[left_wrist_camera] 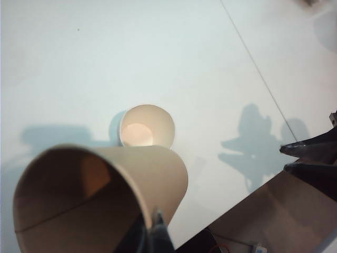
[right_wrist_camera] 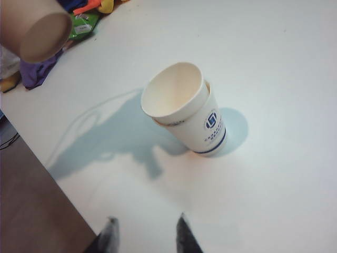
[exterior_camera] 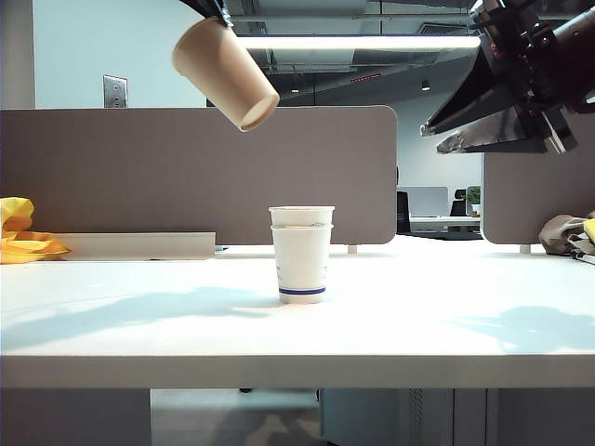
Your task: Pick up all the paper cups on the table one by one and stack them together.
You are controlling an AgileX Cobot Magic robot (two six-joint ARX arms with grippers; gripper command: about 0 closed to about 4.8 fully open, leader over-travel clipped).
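On the table point(exterior_camera: 465, 334), two white cups point(exterior_camera: 301, 251) sit nested mid-table. The left gripper point(left_wrist_camera: 156, 224), clamped on the brown cup point(exterior_camera: 226, 72), holds it tilted high left, unstacked; the right gripper point(right_wrist_camera: 145, 232) waits apart, upper right.

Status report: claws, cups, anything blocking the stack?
Left claw shut on brown cup, aloft. Right claw open, raised. White cups nested on table. Nothing blocking.

In the exterior view the left tool point(exterior_camera: 216, 11) is mostly cut off at the top edge; the right tool point(exterior_camera: 444, 128) is cropped at upper right.
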